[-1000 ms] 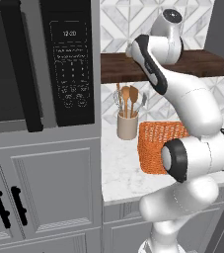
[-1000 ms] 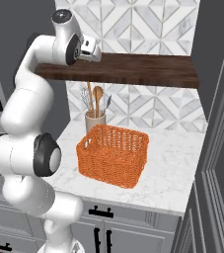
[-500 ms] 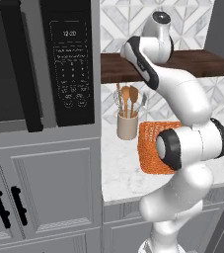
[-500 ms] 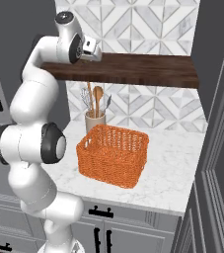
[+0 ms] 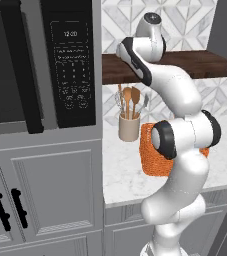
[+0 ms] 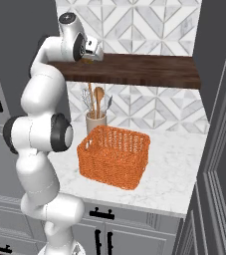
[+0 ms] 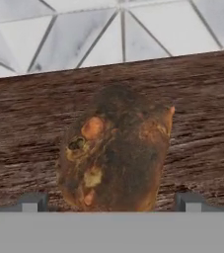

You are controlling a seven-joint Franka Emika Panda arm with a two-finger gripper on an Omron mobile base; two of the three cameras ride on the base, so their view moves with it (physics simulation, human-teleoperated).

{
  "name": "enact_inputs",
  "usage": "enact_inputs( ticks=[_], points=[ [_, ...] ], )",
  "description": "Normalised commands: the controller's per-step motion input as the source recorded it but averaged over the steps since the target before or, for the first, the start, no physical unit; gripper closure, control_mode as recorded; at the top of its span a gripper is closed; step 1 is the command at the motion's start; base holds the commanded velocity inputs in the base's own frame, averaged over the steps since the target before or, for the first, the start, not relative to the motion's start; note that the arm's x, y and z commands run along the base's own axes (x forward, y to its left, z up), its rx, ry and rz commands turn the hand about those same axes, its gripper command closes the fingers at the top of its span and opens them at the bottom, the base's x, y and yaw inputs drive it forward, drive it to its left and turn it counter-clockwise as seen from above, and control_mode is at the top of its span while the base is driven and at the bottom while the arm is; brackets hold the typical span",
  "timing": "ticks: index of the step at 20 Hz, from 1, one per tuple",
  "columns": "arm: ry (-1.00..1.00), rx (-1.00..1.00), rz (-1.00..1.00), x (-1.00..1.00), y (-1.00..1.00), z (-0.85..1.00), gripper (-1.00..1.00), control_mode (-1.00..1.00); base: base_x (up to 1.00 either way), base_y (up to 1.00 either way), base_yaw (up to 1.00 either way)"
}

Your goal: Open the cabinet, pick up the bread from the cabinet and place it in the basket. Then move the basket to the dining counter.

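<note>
Dark wooden shelf (image 6: 134, 69) running under the patterned tile wall, marble worktop (image 6: 169, 169) below. The bread (image 7: 114, 150) is sitting on the shelf, dead ahead of the gripper (image 7: 108, 200) and centred between the two tips, standing slightly taller than wide. Jaws are standing spread wide, one on each side of it, not yet pinching. The basket (image 6: 114, 155) is waiting on the worktop, directly below.

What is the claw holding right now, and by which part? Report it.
Nothing held. The claw is open, one tip on either side of the bread on the wooden shelf.
</note>
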Motion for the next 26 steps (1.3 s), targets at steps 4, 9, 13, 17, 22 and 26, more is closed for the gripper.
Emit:
enact_inputs(
  ticks=[4, 9, 13, 17, 22, 26],
  points=[
    [0.03, 0.0, 0.0, 0.49, 0.0, 0.0, -1.0, -1.0, 0.0, 0.0, 0.0],
    [0.01, 0.0, 0.0, 0.35, -0.01, -0.02, -1.0, -1.0, 0.0, 0.0, 0.0],
    [0.0, 0.0, 0.0, 0.27, -0.03, -0.15, 1.0, -1.0, 0.0, 0.0, 0.0],
    [-0.01, 0.0, 0.0, 0.04, -0.02, -0.15, 1.0, -1.0, 0.0, 0.0, 0.0],
    [-0.01, 0.0, 0.0, -0.17, -0.16, -0.02, 1.0, -1.0, 0.0, 0.0, 0.0],
    [-0.06, 0.0, 0.0, -0.82, -0.36, -0.04, 1.0, -1.0, 0.0, 0.0, 0.0]
  ],
)
